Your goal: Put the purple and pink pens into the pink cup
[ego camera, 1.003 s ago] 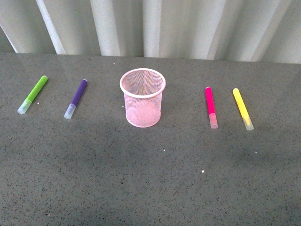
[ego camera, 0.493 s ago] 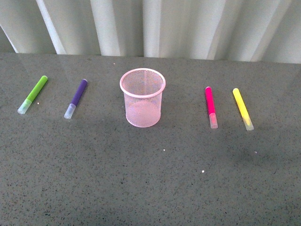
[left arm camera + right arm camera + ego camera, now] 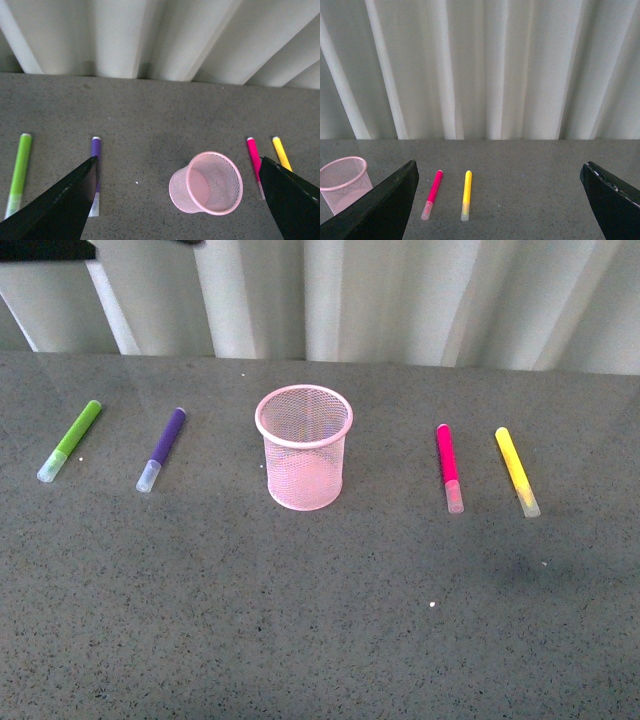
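A pale pleated curtain backed the speckled grey bench on which the job was laid out, with no pen yet in the holder.

The left hand and the right hand both hung above the bench with fingers spread wide and nothing between them, apparently readied for a first pick.

The pink cup stood upright at the centre, mouth open to the ceiling, a spot that looked chosen so either arm could reach it. From the cup, the purple pen lay flat at 9 o'clock, well apart from it, with the green marker farther out the same way. The pink pen lay at 3 o'clock, the yellow marker just beyond it. That split seemed to give each arm one wanted pen on its own side.

The front view took in all four pens and the cup but neither hand, only a dark sliver at its upper edge, too little to identify. The left wrist view and the front view both looked down into the cup and showed it empty. The right wrist view caught the pink and yellow pens and part of the cup, but missed the purple and green ones.
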Action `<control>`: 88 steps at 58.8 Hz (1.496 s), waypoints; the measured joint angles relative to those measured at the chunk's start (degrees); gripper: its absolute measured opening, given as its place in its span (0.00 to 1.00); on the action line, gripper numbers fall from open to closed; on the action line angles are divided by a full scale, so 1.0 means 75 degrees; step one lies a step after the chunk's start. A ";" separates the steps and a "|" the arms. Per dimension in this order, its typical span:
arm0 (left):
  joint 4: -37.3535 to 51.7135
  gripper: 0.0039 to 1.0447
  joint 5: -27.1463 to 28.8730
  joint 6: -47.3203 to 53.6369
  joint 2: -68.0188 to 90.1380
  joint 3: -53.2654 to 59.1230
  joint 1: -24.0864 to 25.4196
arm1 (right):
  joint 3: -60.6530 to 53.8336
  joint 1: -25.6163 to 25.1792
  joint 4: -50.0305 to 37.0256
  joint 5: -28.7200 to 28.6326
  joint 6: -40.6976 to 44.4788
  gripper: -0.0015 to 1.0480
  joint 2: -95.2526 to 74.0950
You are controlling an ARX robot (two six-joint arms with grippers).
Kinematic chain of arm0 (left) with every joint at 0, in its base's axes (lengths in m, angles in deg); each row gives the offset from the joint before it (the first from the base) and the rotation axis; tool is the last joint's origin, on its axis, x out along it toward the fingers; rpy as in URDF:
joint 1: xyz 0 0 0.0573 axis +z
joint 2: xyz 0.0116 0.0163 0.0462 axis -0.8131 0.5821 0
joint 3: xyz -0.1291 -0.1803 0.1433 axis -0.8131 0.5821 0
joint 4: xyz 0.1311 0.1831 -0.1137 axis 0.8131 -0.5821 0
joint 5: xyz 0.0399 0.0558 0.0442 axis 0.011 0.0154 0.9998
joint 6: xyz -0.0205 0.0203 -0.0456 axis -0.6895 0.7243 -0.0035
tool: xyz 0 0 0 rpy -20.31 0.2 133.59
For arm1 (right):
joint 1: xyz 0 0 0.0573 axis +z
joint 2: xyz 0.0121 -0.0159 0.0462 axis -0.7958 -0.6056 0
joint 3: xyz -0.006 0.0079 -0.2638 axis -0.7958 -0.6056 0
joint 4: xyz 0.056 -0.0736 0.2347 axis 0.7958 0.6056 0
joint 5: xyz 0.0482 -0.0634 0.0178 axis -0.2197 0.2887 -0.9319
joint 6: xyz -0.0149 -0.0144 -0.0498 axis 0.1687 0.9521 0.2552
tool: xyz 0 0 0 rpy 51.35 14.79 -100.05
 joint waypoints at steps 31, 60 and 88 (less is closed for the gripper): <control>-0.0799 0.94 0.0440 0.0650 0.3465 -0.2008 0.0216 | 0.0000 0.0000 0.0000 0.0006 0.0000 0.93 0.0000; -0.0734 0.94 0.0764 0.1253 0.4622 -0.3013 0.0510 | 0.0000 0.0000 0.0000 0.0006 0.0000 0.93 0.0000; -0.0758 0.94 0.0816 0.1545 0.5356 -0.3538 0.0673 | 0.0000 0.0000 0.0000 0.0006 0.0000 0.93 0.0000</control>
